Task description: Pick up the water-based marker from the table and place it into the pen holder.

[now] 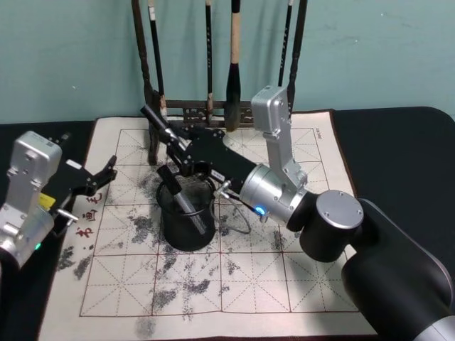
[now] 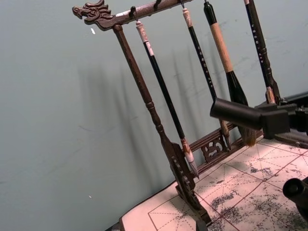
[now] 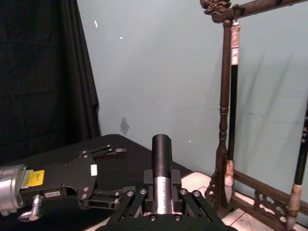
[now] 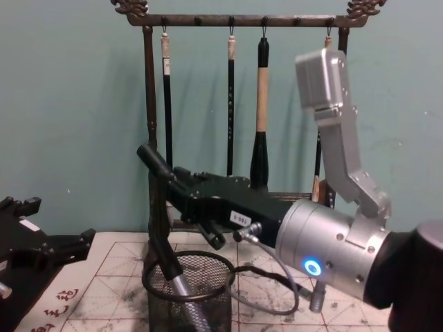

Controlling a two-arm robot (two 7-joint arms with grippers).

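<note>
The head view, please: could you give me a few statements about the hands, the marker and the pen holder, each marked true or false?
1. The right hand is shut on the marker. True.
2. The pen holder lies on its side. False: it stands upright on the table.
3. The left hand grips a brush. False: it is open and empty, left of the pen holder.
4. Several brushes hang from the brush rack. True.
</note>
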